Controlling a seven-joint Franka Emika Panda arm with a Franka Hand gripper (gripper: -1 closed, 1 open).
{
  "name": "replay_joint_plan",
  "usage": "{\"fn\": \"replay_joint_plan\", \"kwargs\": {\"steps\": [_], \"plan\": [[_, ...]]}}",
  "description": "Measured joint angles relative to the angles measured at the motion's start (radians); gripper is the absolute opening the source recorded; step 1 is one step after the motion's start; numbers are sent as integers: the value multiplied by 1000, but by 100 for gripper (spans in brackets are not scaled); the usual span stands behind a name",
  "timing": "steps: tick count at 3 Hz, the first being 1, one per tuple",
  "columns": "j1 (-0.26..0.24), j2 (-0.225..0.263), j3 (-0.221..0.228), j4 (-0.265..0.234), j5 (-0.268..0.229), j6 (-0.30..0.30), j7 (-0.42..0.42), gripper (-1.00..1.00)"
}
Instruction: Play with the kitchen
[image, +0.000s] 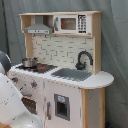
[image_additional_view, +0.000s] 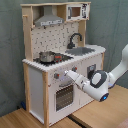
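The kitchen (image_additional_view: 60, 60) fills the middle of both exterior views, standing on a wooden tabletop (image_additional_view: 95, 112). My gripper (image_additional_view: 67, 75) sits center frame in the second exterior view, at the knob panel above the oven door; I cannot tell how my jaws stand.

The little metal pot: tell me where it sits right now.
The metal pot sits on the stovetop, under the grey hood, on the second exterior view's left of the sink and black faucet.
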Motion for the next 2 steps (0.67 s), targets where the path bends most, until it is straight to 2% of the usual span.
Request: {"fn": "replay_joint_plan", "kwargs": {"steps": [2], "plan": [[13, 43, 0, -91, -1, -37, 192, 100]]}}
